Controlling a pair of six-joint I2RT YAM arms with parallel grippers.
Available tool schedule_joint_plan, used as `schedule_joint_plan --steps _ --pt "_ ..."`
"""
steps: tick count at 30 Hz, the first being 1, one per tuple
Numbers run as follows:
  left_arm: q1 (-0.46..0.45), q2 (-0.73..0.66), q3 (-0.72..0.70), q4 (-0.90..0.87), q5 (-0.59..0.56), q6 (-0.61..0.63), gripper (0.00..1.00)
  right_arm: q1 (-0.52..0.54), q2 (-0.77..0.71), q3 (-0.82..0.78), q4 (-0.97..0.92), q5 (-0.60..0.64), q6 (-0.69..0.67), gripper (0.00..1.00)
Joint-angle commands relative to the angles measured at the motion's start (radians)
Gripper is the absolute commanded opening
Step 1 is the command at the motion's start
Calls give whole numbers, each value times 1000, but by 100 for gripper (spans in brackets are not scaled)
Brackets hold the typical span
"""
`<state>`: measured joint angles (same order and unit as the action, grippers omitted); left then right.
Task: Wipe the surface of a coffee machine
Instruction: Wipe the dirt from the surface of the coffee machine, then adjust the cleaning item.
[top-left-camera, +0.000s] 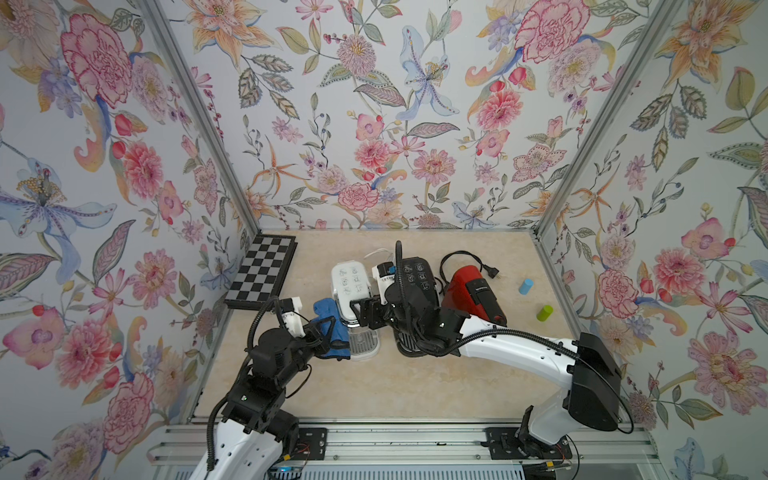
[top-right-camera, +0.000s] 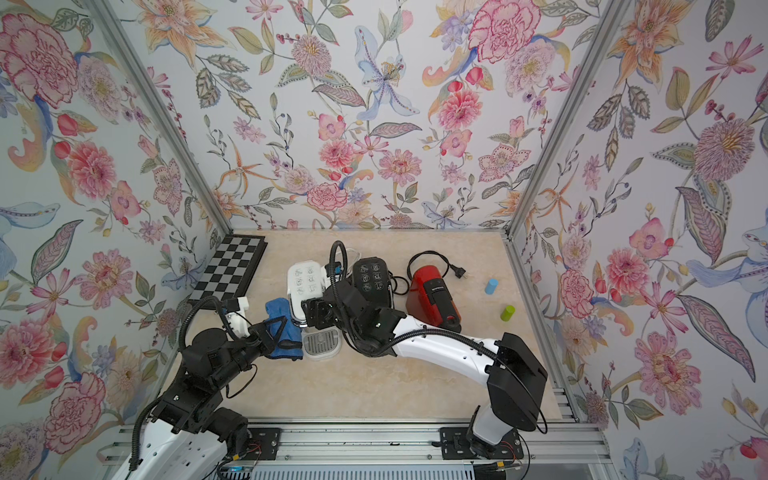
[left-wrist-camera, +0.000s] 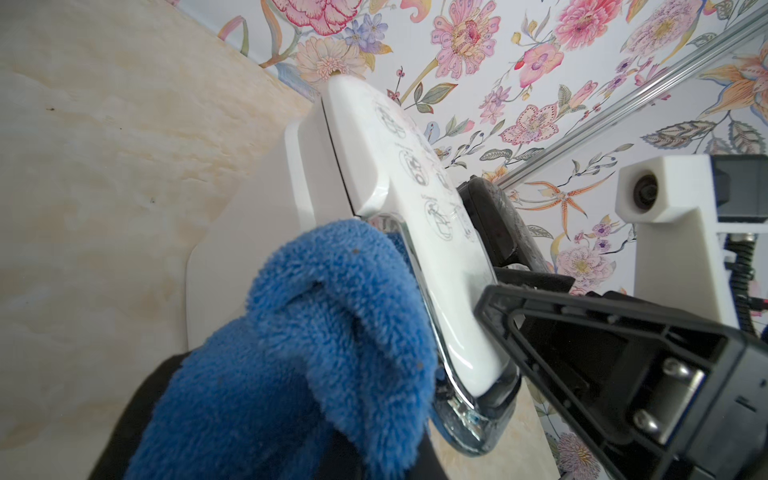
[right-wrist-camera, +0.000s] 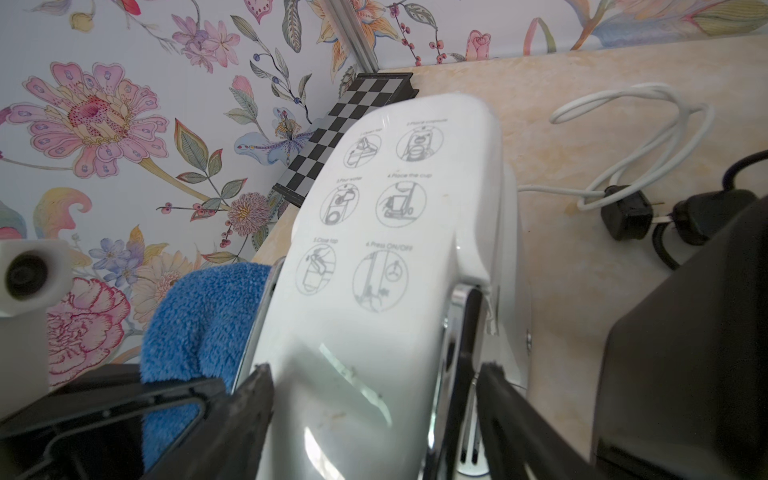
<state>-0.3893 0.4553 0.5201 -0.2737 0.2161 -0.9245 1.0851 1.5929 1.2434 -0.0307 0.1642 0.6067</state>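
Note:
The white coffee machine (top-left-camera: 351, 282) (top-right-camera: 305, 280) stands mid-table, with pictogram circles on its lid (right-wrist-camera: 374, 270). A fluffy blue cloth (top-left-camera: 328, 320) (left-wrist-camera: 311, 332) is bunched against the machine's left flank. My left gripper (top-left-camera: 332, 334) is shut on the cloth, which hides its fingertips in the left wrist view. From the right, my right gripper (top-left-camera: 358, 311) (right-wrist-camera: 374, 370) is open and straddles the front of the lid. One finger (left-wrist-camera: 490, 299) rests against the lid's edge. A thin gap shows at the other finger (right-wrist-camera: 494, 390).
A black coffee machine (top-left-camera: 415, 274) stands right beside the white one, then a red one (top-left-camera: 473, 295) with a black cord. A chessboard (top-left-camera: 262, 272) leans at the left wall. Blue (top-left-camera: 525, 286) and green (top-left-camera: 544, 312) cylinders lie far right. The drip tray (top-left-camera: 363, 343) juts forward.

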Motion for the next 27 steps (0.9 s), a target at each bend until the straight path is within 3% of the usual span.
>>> schedule_joint_plan --steps 1,8,11,14,23,27 --pt "-8 25 153 -57 -91 123 0 -6 -14 -50 -172 -36 -39 79" --pt "-8 93 240 -22 -48 189 0 -33 -131 -59 -162 -124 -63 79" --pt "-9 142 264 74 44 237 0 -74 -202 -119 -1 -342 -51 79" --pt "-8 220 311 143 164 274 0 -157 -249 -218 267 -565 86 78" --pt "-7 277 443 34 95 344 0 -154 -185 -101 249 -585 65 77" --pt "-7 265 455 94 195 306 0 -165 -161 -120 382 -632 117 80"
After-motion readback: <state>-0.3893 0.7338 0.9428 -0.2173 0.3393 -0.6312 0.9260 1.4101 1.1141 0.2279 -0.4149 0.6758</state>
